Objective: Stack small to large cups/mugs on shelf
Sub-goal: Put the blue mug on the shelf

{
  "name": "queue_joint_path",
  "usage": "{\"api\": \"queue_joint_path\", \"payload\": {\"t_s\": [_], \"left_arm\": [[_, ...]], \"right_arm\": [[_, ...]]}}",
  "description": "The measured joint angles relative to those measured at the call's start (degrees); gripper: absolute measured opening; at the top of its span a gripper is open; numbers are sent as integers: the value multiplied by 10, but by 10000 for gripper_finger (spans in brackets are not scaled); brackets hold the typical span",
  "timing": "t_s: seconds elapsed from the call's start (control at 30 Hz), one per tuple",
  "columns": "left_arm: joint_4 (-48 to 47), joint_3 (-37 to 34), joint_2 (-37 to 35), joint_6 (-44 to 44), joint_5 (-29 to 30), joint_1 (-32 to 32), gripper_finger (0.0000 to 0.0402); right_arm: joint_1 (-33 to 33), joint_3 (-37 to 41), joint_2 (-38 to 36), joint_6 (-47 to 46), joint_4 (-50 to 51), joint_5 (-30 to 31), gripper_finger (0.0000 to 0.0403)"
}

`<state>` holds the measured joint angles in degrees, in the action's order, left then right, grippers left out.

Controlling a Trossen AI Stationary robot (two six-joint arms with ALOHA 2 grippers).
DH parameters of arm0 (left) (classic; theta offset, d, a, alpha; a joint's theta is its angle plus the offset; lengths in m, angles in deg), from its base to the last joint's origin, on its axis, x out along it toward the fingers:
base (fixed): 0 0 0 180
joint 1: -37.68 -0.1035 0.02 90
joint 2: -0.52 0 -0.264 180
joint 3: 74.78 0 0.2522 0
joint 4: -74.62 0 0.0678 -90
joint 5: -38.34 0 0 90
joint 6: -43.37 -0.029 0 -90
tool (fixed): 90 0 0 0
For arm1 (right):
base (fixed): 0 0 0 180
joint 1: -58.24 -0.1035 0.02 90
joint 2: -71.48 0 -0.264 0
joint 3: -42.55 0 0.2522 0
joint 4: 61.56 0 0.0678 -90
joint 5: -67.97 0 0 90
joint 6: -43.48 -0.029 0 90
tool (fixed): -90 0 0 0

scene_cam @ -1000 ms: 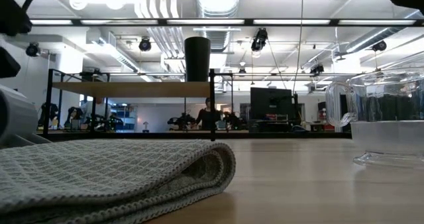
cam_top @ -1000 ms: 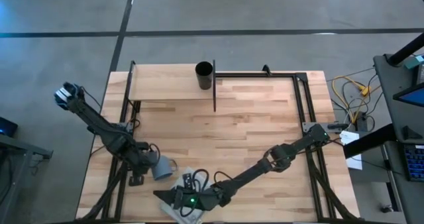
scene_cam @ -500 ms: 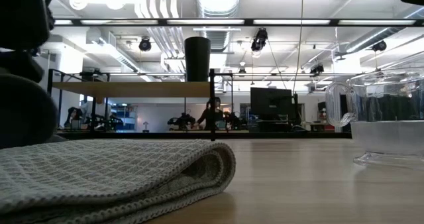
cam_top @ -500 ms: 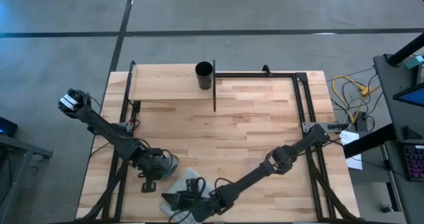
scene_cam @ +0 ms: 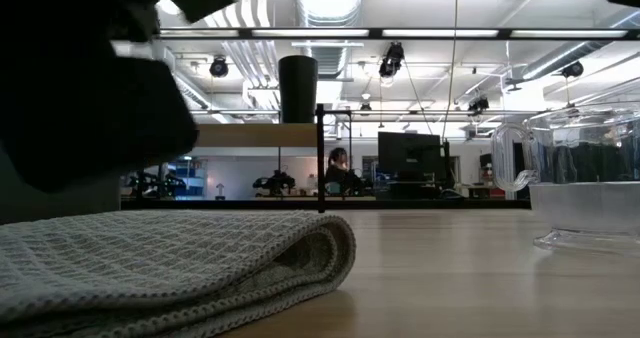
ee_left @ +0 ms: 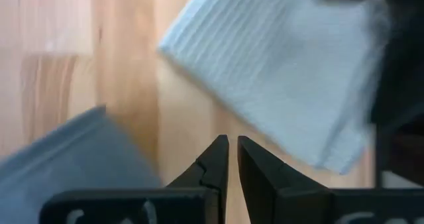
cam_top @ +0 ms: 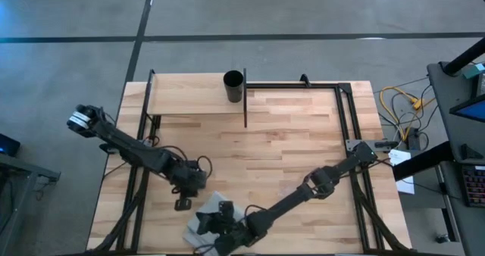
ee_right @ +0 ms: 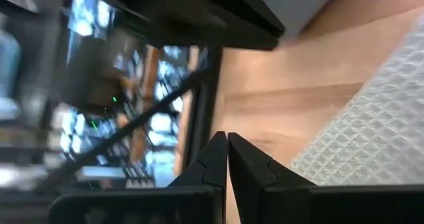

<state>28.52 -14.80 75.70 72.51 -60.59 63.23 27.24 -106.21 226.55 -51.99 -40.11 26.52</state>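
L hand (cam_top: 195, 182) has shifted right, now near cloth (cam_top: 198, 224); grip: can't tell. Mug (ee_left: 66, 158) beside it. Shelf (cam_top: 189, 97) lies far; L arm nearer. R hand (cam_top: 220, 220) clenched, empty.

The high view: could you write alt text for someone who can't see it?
Seen from above, two dark robot arms reach over a wooden table toward a folded grey cloth at its near edge. A black cup stands on a pale shelf at the far side.
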Motion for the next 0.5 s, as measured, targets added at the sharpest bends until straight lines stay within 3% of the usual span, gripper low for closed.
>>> {"api": "queue_joint_path", "payload": {"t_s": [0.3, 0.5], "left_arm": [[-27, 41, -74, 5, 15, 1, 19], [-68, 53, -107, 5, 46, 1, 19]], "right_arm": [[68, 0, 0, 109, -66, -223, 9], [100, 0, -1, 163, -150, -302, 9]]}}
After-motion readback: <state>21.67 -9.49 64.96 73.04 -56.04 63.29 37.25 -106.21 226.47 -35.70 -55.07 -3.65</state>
